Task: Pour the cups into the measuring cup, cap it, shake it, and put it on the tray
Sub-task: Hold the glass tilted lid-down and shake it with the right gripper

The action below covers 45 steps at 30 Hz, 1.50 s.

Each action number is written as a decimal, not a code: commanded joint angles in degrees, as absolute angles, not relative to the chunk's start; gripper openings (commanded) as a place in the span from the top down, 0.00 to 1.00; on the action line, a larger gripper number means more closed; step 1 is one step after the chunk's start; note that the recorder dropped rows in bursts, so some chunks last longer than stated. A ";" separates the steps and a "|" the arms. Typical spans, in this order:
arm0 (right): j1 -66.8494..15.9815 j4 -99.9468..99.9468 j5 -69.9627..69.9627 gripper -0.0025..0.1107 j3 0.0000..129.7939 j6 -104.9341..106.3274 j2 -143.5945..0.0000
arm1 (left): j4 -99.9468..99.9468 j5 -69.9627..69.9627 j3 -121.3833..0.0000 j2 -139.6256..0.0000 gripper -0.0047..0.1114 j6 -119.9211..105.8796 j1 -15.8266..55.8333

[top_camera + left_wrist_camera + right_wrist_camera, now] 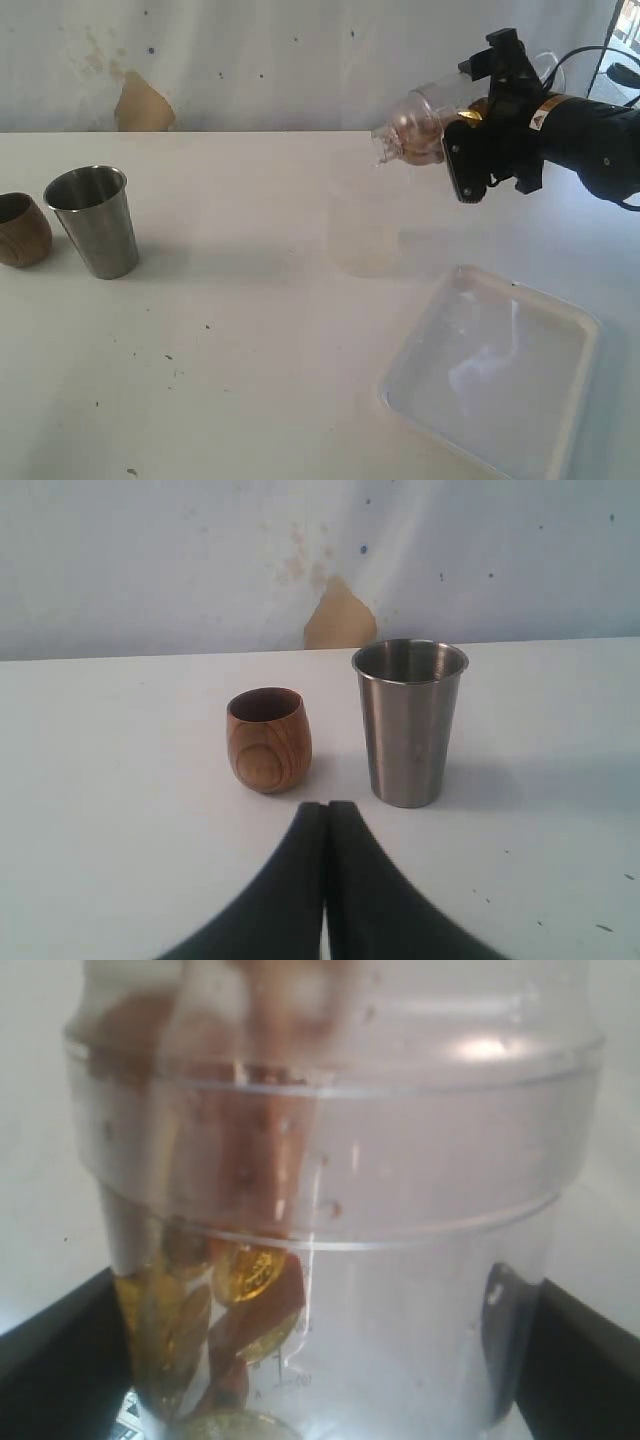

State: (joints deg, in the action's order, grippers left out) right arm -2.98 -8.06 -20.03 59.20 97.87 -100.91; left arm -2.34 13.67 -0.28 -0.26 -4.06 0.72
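My right gripper [472,122] is shut on the measuring cup [420,118], held up in the air and tipped on its side, its capped domed end toward the left. Up close, the measuring cup [420,1260] fills the space between the black fingers [585,1355] and holds gold and reddish pieces [245,1280]. The frosted plastic cup [362,225] stands on the table just below it. The white tray [585,322] lies at the front right. At the far left stand the steel tumbler [93,222] and the wooden cup [20,230]. My left gripper [327,812] is shut, holding nothing, just short of the wooden cup [268,740] and the steel tumbler [408,725].
A pale wall [300,60] with a brown peeled patch [142,105] runs behind the white table [230,340]. Black cables [600,60] hang behind the right arm.
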 commanded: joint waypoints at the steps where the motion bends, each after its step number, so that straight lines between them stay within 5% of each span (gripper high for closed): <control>1: -2.81 -7.61 -23.69 0.98 59.90 98.83 -100.10 | -2.35 13.36 0.00 0.00 0.96 -3.94 0.70; 45: -2.81 -7.72 -25.36 0.98 59.90 105.41 -100.10 | -2.35 13.36 0.00 0.00 0.96 -3.94 0.70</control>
State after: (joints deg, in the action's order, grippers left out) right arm -2.98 -8.06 -22.01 59.28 104.11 -100.91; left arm -2.34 13.67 -0.28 -0.26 -4.06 0.72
